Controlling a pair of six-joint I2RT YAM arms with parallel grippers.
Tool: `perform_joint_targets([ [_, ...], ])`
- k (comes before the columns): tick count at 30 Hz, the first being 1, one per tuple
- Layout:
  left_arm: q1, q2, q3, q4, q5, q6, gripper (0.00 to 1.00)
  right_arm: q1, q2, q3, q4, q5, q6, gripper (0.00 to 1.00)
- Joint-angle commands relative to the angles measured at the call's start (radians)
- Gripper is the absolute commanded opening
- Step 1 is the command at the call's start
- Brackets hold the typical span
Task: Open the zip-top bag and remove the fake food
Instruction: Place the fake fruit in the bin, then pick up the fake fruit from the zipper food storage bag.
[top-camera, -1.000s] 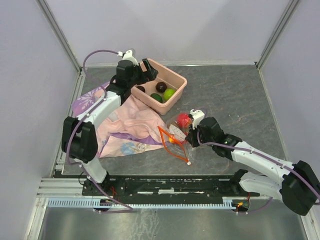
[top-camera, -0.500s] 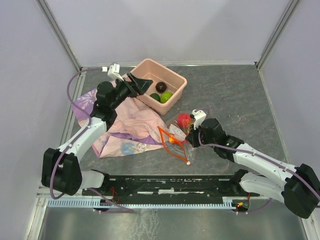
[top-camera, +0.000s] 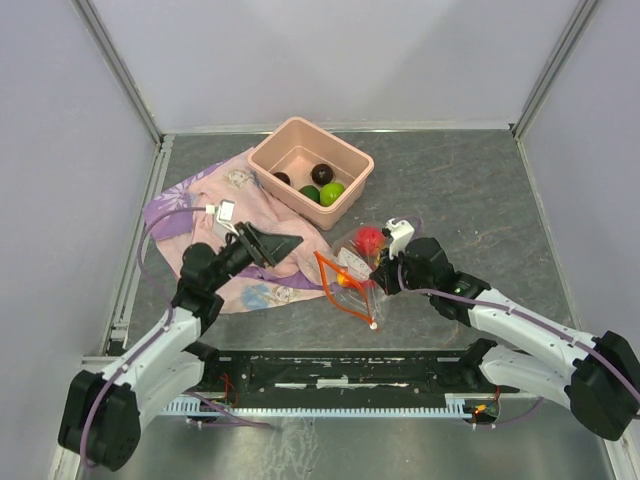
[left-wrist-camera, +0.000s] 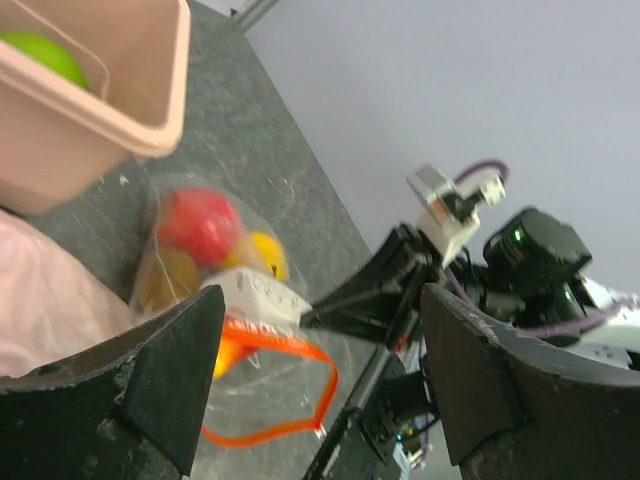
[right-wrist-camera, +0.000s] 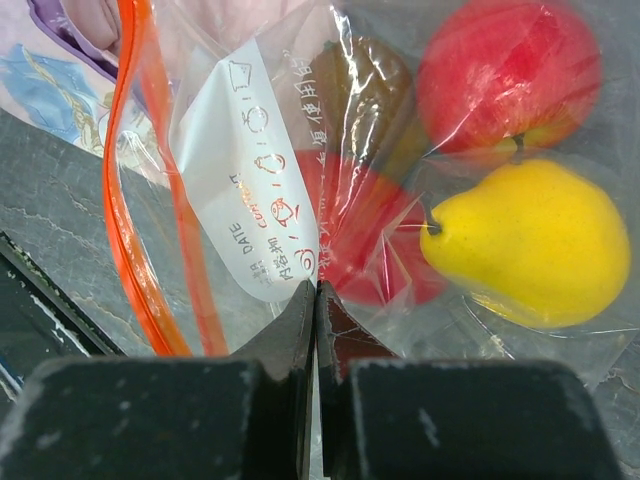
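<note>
The zip-top bag (top-camera: 352, 272) lies in mid-table, its orange-red zip strip (top-camera: 330, 275) gaping in a loop. Inside it the right wrist view shows fake food: a red apple (right-wrist-camera: 510, 70), a yellow pear (right-wrist-camera: 520, 240), a brown piece (right-wrist-camera: 365, 95) and another red piece (right-wrist-camera: 360, 240). My right gripper (top-camera: 384, 268) is shut on the bag's clear plastic (right-wrist-camera: 316, 290) beside the white label (right-wrist-camera: 250, 170). My left gripper (top-camera: 290, 243) is open and empty, left of the bag and pointing at it (left-wrist-camera: 322, 300). The bag (left-wrist-camera: 235, 330) lies beyond its fingers.
The salmon-pink tub (top-camera: 352, 160) stands at the back and holds two dark fruits and two green ones (top-camera: 333, 192). The pink-and-purple cloth (top-camera: 215, 195) spreads left of the bag, under my left gripper. The rail runs along the near edge.
My left arm has swung away from the tub, toward the near side, and now points at the bag. My right gripper has stayed shut on the bag.
</note>
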Motion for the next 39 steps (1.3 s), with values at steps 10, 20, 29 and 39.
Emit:
perform_joint_targets([
  [10, -0.236, -0.26, -0.274, 0.085, -0.206, -0.131, 0.67, -0.035, 0.014, 0.005, 0.096, -0.051, 0.043, 0.06],
  [20, -0.434, -0.043, -0.272, 0.186, -0.331, -0.146, 0.5, -0.038, 0.012, -0.01, 0.116, -0.059, 0.065, 0.06],
  [29, -0.544, 0.111, -0.228, 0.205, -0.485, -0.162, 0.46, -0.038, 0.024, -0.004, 0.123, -0.103, 0.068, 0.06],
  [39, -0.567, 0.24, -0.198, 0.23, -0.519, -0.17, 0.53, -0.038, 0.038, -0.011, 0.215, -0.283, 0.053, 0.05],
])
